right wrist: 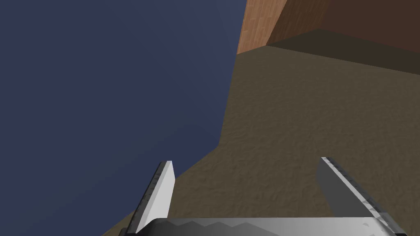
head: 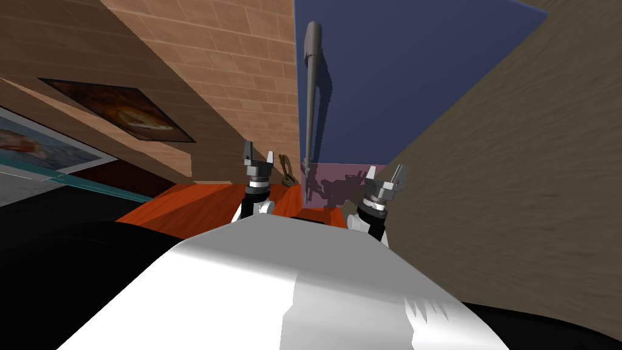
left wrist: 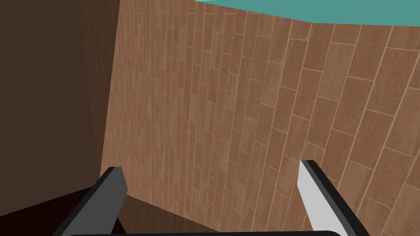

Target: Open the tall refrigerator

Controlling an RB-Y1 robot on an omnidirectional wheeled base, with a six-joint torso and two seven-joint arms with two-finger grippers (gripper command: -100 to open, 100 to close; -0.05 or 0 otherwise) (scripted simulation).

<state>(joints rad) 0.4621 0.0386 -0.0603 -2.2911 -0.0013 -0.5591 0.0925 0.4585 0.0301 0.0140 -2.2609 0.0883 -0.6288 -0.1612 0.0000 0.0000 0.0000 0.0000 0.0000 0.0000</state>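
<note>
— Refrigerator, tall, dark blue, flat-fronted: where was it?
— Straight before you, its long grey bar handle running up the left edge, next to the brown tiled wall.
— And the jaws?
— Apart on both your left gripper and right gripper, which sat low, either side of the handle's foot.

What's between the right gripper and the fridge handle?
Nothing stands there. In the head view, the gap from the open right gripper to the grey handle shows just the fridge's blue door and pinkish lower panel.
</note>
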